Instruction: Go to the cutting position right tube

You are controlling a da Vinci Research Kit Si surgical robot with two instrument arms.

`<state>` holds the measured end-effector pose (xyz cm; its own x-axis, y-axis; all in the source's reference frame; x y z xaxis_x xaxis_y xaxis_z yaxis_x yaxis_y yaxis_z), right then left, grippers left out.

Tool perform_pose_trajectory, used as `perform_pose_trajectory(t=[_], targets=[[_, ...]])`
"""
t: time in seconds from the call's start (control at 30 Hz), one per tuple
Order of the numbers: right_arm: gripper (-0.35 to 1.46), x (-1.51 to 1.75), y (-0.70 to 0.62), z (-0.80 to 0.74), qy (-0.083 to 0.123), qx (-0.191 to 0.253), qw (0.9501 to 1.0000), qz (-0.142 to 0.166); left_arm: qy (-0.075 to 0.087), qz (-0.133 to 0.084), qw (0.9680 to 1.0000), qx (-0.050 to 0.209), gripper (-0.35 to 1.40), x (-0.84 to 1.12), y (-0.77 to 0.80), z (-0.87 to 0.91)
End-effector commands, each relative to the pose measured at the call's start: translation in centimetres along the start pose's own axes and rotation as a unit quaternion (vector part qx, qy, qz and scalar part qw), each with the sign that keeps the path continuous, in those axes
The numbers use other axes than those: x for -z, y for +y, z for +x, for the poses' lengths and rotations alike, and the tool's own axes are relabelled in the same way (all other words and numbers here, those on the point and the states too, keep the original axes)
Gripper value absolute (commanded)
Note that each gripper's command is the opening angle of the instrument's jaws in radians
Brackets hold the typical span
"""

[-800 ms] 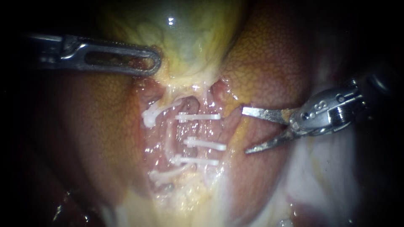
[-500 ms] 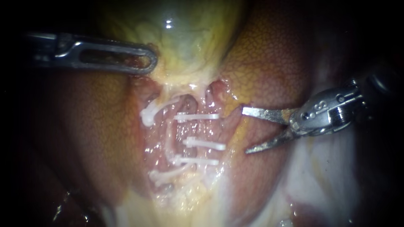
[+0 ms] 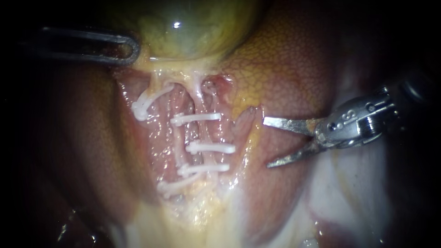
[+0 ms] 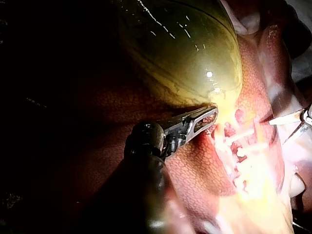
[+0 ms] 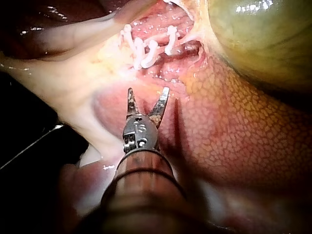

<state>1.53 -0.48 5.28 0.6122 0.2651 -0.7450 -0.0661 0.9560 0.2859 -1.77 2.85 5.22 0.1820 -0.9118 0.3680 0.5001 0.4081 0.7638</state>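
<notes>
Right tool [image 3: 266, 143] — jaws apart, near the clips [image 3: 210, 148]; left tool [image 3: 131, 48] clamped on the gallbladder [image 3: 197, 27].

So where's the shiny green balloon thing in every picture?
Endoscope view: shiny green-yellow gallbladder at top middle, above the white plastic clips.
Left wrist view: the gallbladder lies just beyond the left instrument.
Right wrist view: the gallbladder lies past the clips, ahead and beside the right instrument.
Shared landmark: the clips.
</notes>
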Motion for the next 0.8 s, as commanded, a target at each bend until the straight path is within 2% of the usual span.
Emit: perform_pose_trajectory(t=[0.03, 0.13, 0.23, 0.33, 0.37, 0.43, 0.47, 0.8], targets=[[1.40, -0.01, -0.02, 0.02, 0.003, -0.025, 0.9996, 0.010, 0.000, -0.001, 1.0000, 0.000, -0.35, 0.00, -0.01, 0.00], [1.33, -0.03, -0.04, 0.07, -0.006, -0.067, 0.9971, 0.034, 0.000, -0.001, 1.0000, 0.000, -0.35, 0.01, -0.02, 0.00], [1.30, -0.07, -0.05, 0.12, -0.042, -0.125, 0.9897, 0.056, 0.000, -0.001, 1.0000, 0.000, -0.35, 0.01, -0.04, 0.01], [1.25, -0.11, -0.03, 0.15, -0.063, -0.157, 0.9830, 0.071, -0.001, -0.001, 1.0000, 0.001, -0.35, 0.02, -0.05, 0.01], [1.25, -0.12, -0.03, 0.16, -0.064, -0.166, 0.9813, 0.073, -0.001, -0.002, 1.0000, 0.001, -0.35, 0.02, -0.06, 0.01], [1.23, -0.16, -0.01, 0.18, -0.063, -0.205, 0.9731, 0.083, -0.001, -0.002, 1.0000, 0.001, -0.35, 0.02, -0.07, 0.02], [1.21, -0.17, 0.00, 0.18, -0.063, -0.215, 0.9708, 0.087, -0.001, -0.002, 1.0000, 0.001, -0.35, 0.02, -0.07, 0.02], [1.20, -0.34, 0.10, 0.21, -0.065, -0.277, 0.9516, 0.116, -0.001, -0.002, 1.0000, 0.001, -0.35, 0.02, -0.08, 0.02]])
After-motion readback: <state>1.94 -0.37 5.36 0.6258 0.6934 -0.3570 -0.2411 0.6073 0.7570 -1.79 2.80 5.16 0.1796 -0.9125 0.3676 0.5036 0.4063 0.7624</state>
